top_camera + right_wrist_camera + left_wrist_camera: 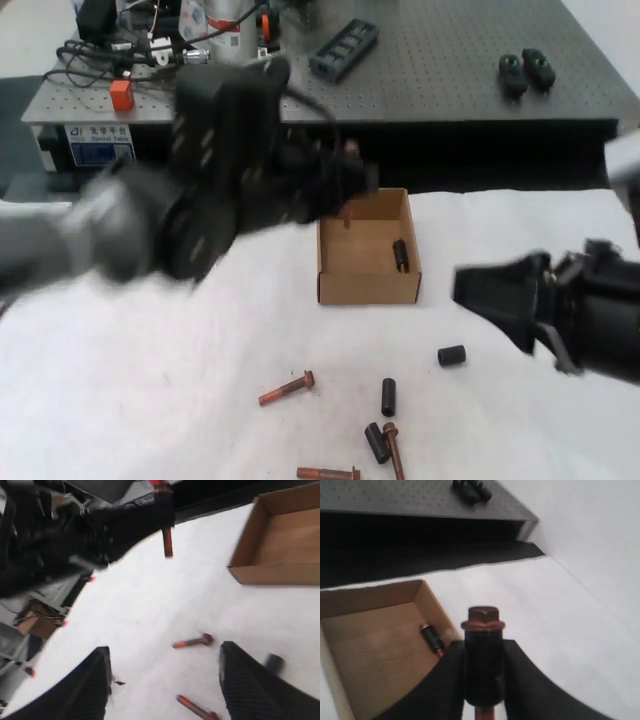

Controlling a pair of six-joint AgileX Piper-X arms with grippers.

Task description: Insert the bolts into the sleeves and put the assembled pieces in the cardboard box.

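In the left wrist view, the left claw (483, 656) is being shown pressed onto an assembled piece (482, 666). This is a black sleeve with a copper bolt through it, the six-sided head standing above the fingers (445, 685) and the tip of the shank showing below. The cardboard box (427, 602) is being seen beside and below the claw, and a second finished piece (432, 639) is lying on its floor close to one wall.

In the right wrist view, the right claw (164, 651) is being held spread wide, with nothing between its fingers (95, 685), above the white cloth (135, 610). Under it two loose bolts (192, 641) and one loose sleeve (274, 661) are lying on the cloth. Farther off, the left claw (159, 510) is being seen with the bolt's shank hanging from it, beside the box (272, 575) and raised off the cloth.

In the high view, the left claw (352, 190) is being held near the far left corner of the box (368, 285), while the right claw (485, 300) is hovering just to the right of the box. The finished piece (400, 253) is lying near the box's right wall. In front of the box three bolts (288, 388) and three sleeves (451, 355) are being shown scattered on the cloth (150, 380), one sleeve just beside a bolt.
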